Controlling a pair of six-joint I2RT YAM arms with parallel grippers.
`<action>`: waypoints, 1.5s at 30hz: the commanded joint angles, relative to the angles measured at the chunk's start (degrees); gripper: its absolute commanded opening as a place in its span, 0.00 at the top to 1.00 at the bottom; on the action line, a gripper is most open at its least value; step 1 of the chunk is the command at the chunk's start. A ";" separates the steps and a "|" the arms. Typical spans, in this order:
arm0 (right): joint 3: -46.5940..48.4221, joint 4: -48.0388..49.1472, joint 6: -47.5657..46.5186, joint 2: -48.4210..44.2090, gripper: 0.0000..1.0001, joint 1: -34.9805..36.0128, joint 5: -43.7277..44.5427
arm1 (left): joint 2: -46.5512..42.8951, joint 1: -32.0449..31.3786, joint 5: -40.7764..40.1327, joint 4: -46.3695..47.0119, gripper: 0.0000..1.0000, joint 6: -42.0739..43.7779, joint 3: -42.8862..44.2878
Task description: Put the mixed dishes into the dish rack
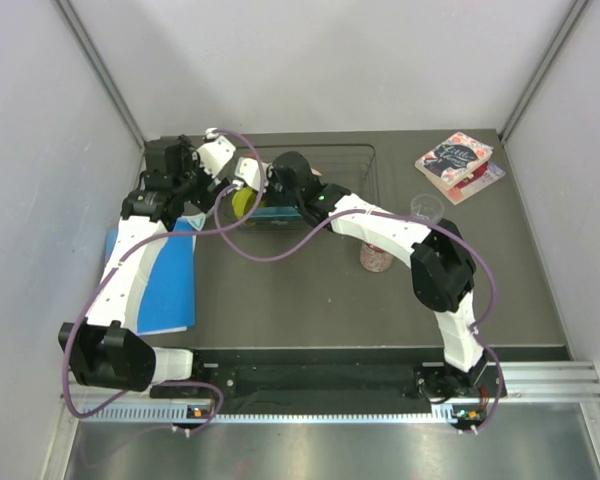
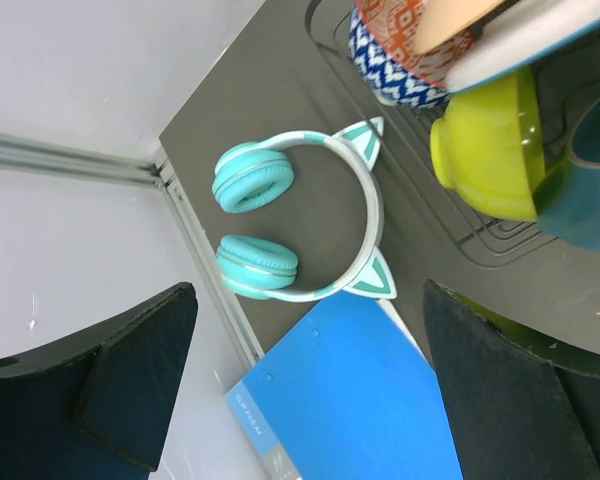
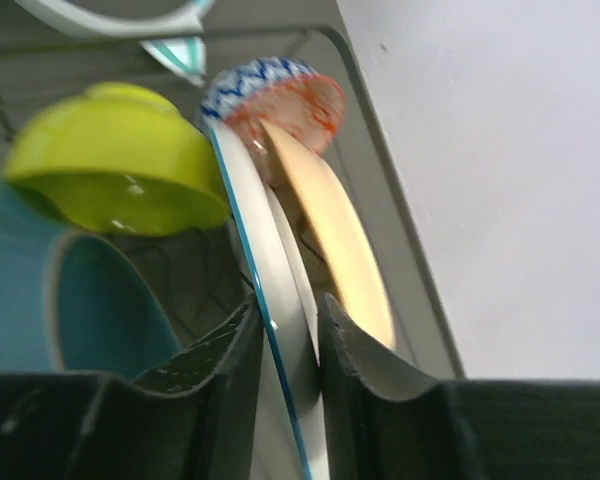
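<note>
**Step in hand: a plate being seated in the dish rack (image 1: 352,168)**

The right pincer (image 3: 287,322) is clamped on the near rim of the white blue-rimmed plate (image 3: 255,215). That plate is held on edge inside the rack, between the cream plate (image 3: 330,225) and the yellow-green bowl (image 3: 110,165).

It is judged that the plate should be lowered straight and kept upright until its lower rim is caught between prongs. Only then should the fingers be parted and drawn back along the plate's own plane, so that the cream plate just beside it is not tipped. Whether the two plates touch cannot be told.

The left pincer (image 2: 305,330) is spread wide with nothing between its fingers, to the left of the rack.

**Count, by size**
- Surface (image 1: 300,300): one, dark grey.
- Dish rack: one, of thin black wire.
- Blue folder (image 1: 170,275): one, left of the rack and nearer.
- Plates and dishes: three, all in the rack. These are the white plate, the cream plate and a teal dish (image 3: 30,290) that is only partly seen.
- Books (image 1: 455,160): one stack, right of the rack; the number of volumes cannot be told.
- Cat-ear headphones (image 2: 300,220): one pair, just left of the rack.
- Bowls: two, at the rack's left end. These are the yellow-green bowl and the red-blue patterned bowl (image 3: 275,95).
- Pink mug (image 1: 375,258): one, outside the rack on its near side, judged not yet loaded.
- Clear cup (image 1: 425,208): one, right of the rack.
</note>
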 commanded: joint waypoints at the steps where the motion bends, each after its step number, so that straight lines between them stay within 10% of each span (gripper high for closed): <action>1: 4.21 2.63 4.77 3.86 0.68 5.21 -6.49 | -1.66 -1.25 3.66 2.27 0.01 0.29 -0.30; 20: 7.81 2.55 6.89 -0.18 0.24 9.52 1.94 | -1.39 -1.25 3.75 1.48 0.01 -0.06 -0.38; 31: 8.79 -3.34 10.22 -10.98 0.20 8.48 7.13 | -0.95 -1.34 4.19 0.43 0.01 -1.20 1.55; 45: -31.54 -8.18 47.23 -43.94 0.17 -17.63 8.44 | 1.42 -4.33 6.22 -3.98 0.01 -11.83 1.73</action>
